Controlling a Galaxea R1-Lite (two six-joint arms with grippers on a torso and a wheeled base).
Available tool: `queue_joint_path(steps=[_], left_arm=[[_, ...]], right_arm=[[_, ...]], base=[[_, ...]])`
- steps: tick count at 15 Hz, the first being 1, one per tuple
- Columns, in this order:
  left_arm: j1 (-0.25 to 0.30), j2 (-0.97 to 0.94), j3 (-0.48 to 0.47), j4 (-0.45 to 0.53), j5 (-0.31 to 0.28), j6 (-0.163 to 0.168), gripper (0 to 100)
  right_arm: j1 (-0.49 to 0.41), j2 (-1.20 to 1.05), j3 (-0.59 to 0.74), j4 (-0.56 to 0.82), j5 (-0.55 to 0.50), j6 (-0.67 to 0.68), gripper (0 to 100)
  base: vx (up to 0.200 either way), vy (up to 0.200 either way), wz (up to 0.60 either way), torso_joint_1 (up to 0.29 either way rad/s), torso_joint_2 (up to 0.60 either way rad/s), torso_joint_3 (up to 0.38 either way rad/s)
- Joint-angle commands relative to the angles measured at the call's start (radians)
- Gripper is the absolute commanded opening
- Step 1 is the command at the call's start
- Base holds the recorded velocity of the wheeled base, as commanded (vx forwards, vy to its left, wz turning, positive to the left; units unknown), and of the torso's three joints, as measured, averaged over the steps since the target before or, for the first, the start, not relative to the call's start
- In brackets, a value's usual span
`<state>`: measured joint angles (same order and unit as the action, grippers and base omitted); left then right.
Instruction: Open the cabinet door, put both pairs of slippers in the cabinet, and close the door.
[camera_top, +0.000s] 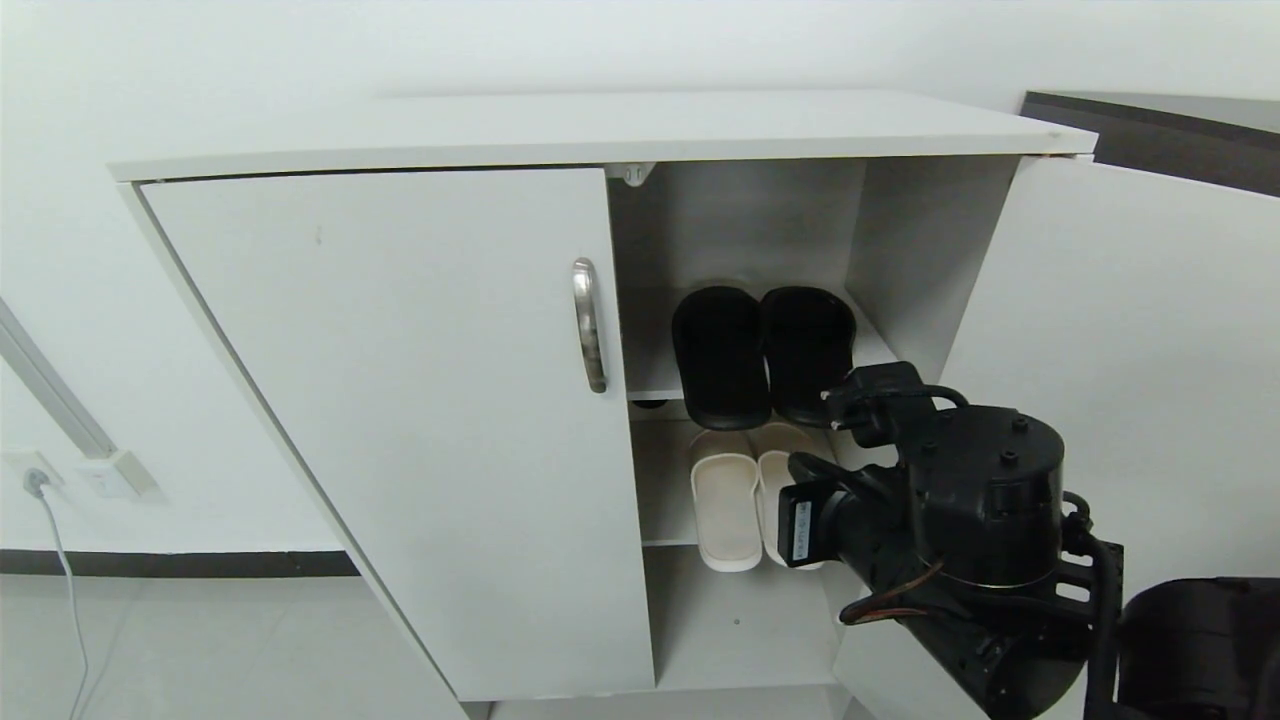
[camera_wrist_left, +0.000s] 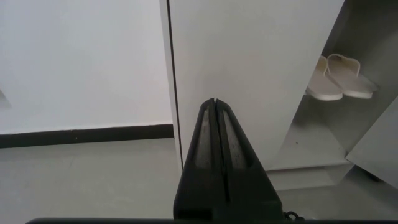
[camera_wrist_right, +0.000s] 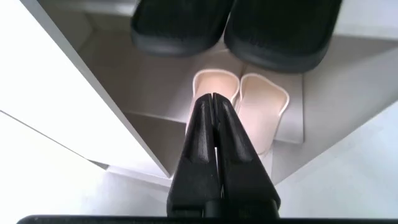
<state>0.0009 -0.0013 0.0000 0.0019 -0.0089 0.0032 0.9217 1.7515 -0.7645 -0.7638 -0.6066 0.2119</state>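
White cabinet: you've got the right door standing open and the left door shut. Two black slippers sit on the upper shelf, two cream slippers on the lower shelf. Your right hand is clenched and empty in front of the cream pair. Your left hand is clenched and empty too.

Matt white cabinet, shiny metal handle; black slippers (rubbery, matt), cream slippers smooth.

Bright, even light, probably from overhead, washes the white wall nearly flat. Inside the cabinet lies soft grey shade, where the black slippers lose detail.
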Motion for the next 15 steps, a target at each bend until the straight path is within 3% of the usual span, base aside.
queue_joint_path(steps=[1, 8, 15], left_arm=[[0.001, 0.001, 0.0, 0.0, 0.0, 0.0, 0], [0.001, 0.001, 0.0, 0.001, 0.0, 0.0, 0], [0.001, 0.001, 0.0, 0.001, -0.002, 0.001, 0]], right_arm=[[0.0, 0.019, 0.002, -0.002, -0.001, 0.0, 0], [0.0, 0.022, 0.002, 0.0, 0.001, 0.0, 0], [0.0, 0.022, 0.005, 0.0, -0.001, -0.002, 0]], base=[[0.0, 0.0, 0.0, 0.0, 0.0, 0.0], [0.0, 0.0, 0.0, 0.0, 0.0, 0.0], [-0.2, 0.0, 0.0, 0.003, 0.0, 0.003]])
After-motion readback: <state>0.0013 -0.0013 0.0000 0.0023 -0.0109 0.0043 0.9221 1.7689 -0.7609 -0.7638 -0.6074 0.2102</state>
